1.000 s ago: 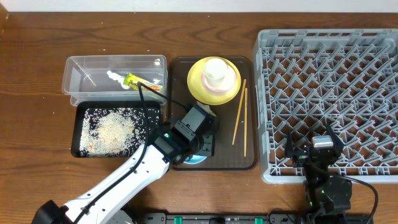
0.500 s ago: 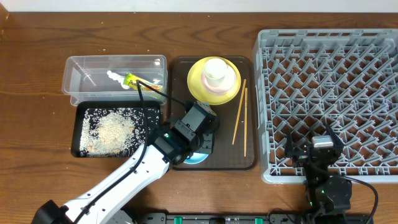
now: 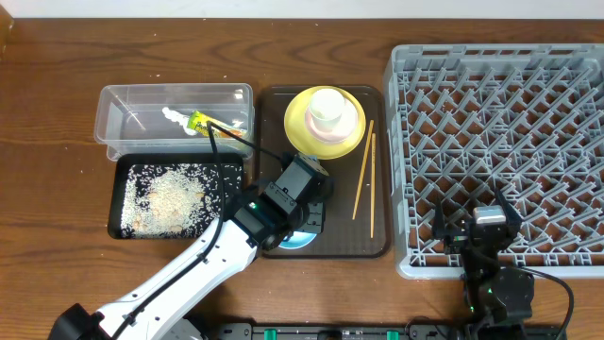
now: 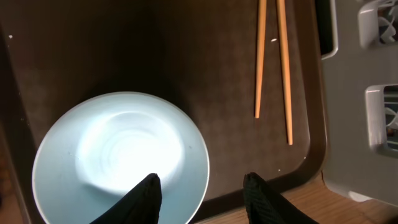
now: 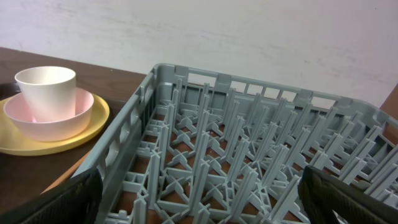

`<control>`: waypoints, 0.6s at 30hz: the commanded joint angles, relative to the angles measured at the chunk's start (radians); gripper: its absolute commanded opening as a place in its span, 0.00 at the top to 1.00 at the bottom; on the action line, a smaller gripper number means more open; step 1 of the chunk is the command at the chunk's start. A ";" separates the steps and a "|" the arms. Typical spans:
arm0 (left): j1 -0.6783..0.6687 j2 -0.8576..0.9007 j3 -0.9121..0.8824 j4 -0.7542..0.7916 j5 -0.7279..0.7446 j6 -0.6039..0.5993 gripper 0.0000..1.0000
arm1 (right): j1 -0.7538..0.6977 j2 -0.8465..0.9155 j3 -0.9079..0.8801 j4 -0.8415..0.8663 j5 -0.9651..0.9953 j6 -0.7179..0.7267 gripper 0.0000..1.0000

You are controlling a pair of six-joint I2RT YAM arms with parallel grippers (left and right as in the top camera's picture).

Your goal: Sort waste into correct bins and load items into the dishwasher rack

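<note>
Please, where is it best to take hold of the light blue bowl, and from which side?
Take its thin rim, coming from above. The light blue bowl sits upright on the brown tray, so one finger fits inside, one outside. The left gripper straddles the edge nearest the chopsticks.

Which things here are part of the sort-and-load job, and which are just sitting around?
In the job: snack wrapper, tissue, rice, clear tub, black tub, yellow plate, white-pink cup, light blue bowl, chopsticks, grey rack.

Just there: brown tray under the dishes, wooden table.
</note>
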 commanded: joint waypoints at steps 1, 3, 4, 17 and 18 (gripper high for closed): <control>-0.002 0.006 -0.013 0.007 -0.016 0.004 0.54 | -0.001 -0.006 -0.001 -0.003 -0.003 -0.004 0.01; -0.003 0.006 -0.013 0.013 -0.016 0.004 0.54 | -0.001 -0.006 -0.001 -0.003 -0.003 -0.004 0.01; -0.003 0.006 -0.013 0.018 -0.015 0.004 0.54 | -0.001 -0.006 -0.001 -0.003 -0.003 -0.004 0.01; -0.018 0.006 -0.013 0.163 -0.011 0.022 0.54 | -0.001 -0.006 -0.001 -0.003 -0.003 -0.004 0.01; -0.018 0.006 -0.013 0.175 -0.011 0.022 0.54 | -0.001 -0.006 -0.001 -0.003 -0.003 -0.004 0.01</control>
